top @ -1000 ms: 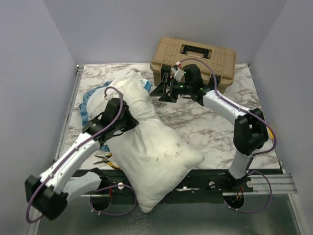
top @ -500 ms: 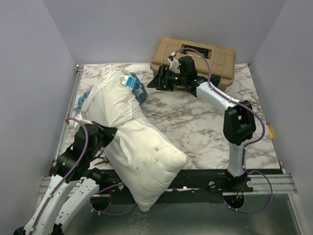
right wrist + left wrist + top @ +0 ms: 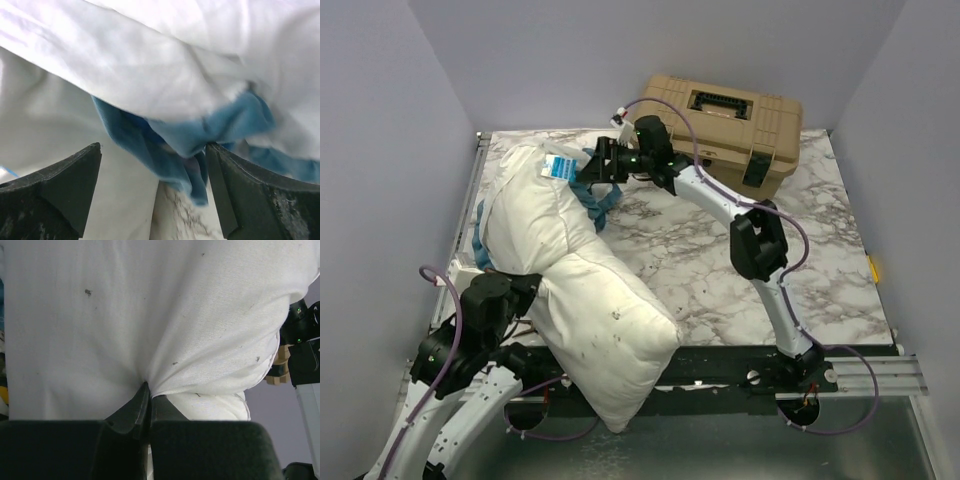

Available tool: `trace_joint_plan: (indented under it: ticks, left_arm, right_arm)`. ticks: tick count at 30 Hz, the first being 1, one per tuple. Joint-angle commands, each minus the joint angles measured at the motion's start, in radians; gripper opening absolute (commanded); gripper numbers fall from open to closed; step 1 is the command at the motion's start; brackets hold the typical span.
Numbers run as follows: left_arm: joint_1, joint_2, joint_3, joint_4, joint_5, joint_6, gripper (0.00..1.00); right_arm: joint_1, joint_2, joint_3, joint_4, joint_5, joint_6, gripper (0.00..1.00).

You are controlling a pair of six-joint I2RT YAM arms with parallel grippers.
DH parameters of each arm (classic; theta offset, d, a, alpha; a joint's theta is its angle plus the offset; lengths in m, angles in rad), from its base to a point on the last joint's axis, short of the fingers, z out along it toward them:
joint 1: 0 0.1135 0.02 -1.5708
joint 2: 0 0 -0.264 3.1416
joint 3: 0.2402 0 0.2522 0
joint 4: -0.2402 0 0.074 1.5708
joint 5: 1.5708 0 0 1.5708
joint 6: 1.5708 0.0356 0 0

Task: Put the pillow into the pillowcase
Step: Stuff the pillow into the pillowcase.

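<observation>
1. Left jaws, clenched on pillow [image 3: 590, 300] fabric, have drawn back to the left.
2. Right jaws, released, have left the toolbox and now straddle the pillowcase [image 3: 185, 135] frill left of it.
3. Pillow, left of toolbox, seems only partly cased; a grip on the frill looks imminent.

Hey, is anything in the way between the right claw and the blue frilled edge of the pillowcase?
Nothing visible. The right claw is open, and the blue frill of the pillowcase hangs directly in front of the gap between its fingers, with pale fabric and some of the marble table showing underneath.
</observation>
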Motion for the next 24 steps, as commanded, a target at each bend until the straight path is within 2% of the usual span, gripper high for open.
trace_joint_plan:
  ticks: [1,4,6,10,11,15,19,24]
  left_arm:
    - [-0.036,-0.012,0.036,-0.137,-0.128,-0.044,0.0]
    - [-0.055,-0.018,0.04,-0.137,-0.15,-0.064,0.0]
    - [-0.061,-0.016,0.041,-0.13,-0.156,-0.068,0.0]
    - [-0.064,0.017,0.03,-0.071,-0.144,-0.022,0.0]
    - [-0.064,0.032,0.028,-0.049,-0.136,-0.004,0.0]
    - [-0.064,0.141,0.047,0.012,-0.112,0.098,0.0]
    - [-0.064,0.272,0.091,0.026,-0.115,0.195,0.0]
    - [-0.063,0.332,0.078,0.107,-0.116,0.226,0.0]
  right_arm:
    - [0.046,0.114,0.15,0.015,-0.054,0.008,0.9]
    - [0.068,0.139,0.161,0.056,-0.1,0.022,0.85]
    - [0.079,0.125,0.121,0.082,-0.121,0.017,0.72]
    - [0.079,0.065,0.015,0.134,-0.122,0.016,0.09]
    - [0.078,0.05,0.0,0.122,-0.111,0.001,0.01]
    - [0.062,-0.049,-0.084,0.088,-0.086,-0.033,0.0]
    - [0.021,-0.221,-0.247,0.081,-0.052,-0.062,0.0]
    - [-0.054,-0.418,-0.444,0.078,-0.048,-0.059,0.0]
